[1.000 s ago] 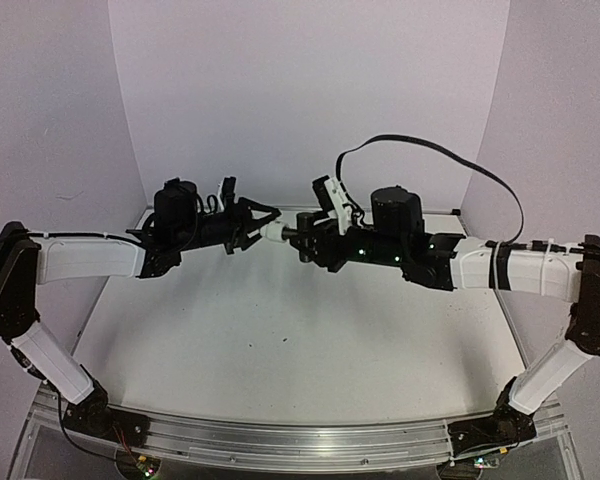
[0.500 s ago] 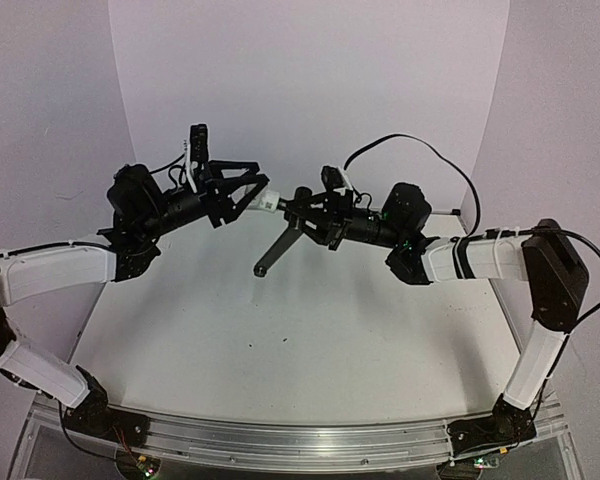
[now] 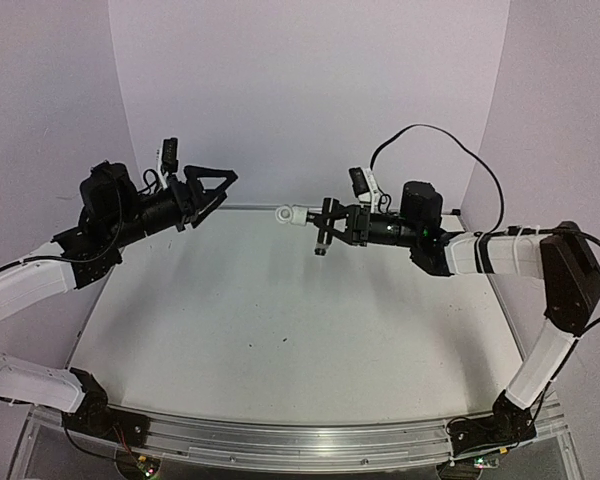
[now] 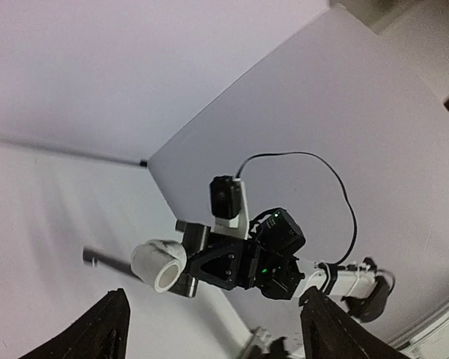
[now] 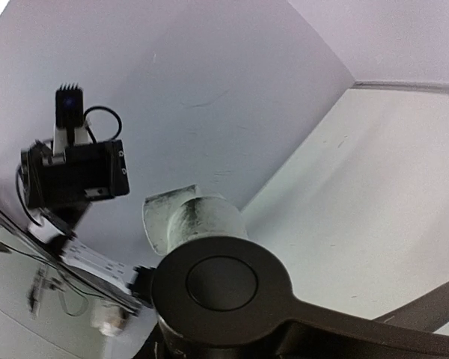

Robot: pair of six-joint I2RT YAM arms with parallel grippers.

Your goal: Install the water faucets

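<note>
left gripper (image 3: pixel 220 192) backed off, empty | right gripper (image 3: pixel 327 218) — grip hidden behind faucet (image 3: pixel 294 215)

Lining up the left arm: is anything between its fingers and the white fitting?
Nothing visible: the left fingers stand open, with only open air between them and the white fitting held out by the right arm.

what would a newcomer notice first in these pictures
The right gripper holds a black spout with a white fitting at its end, in mid-air over the back of the table. Facing it from the left side, the left gripper hangs open and empty, clearly apart from the fitting.
</note>
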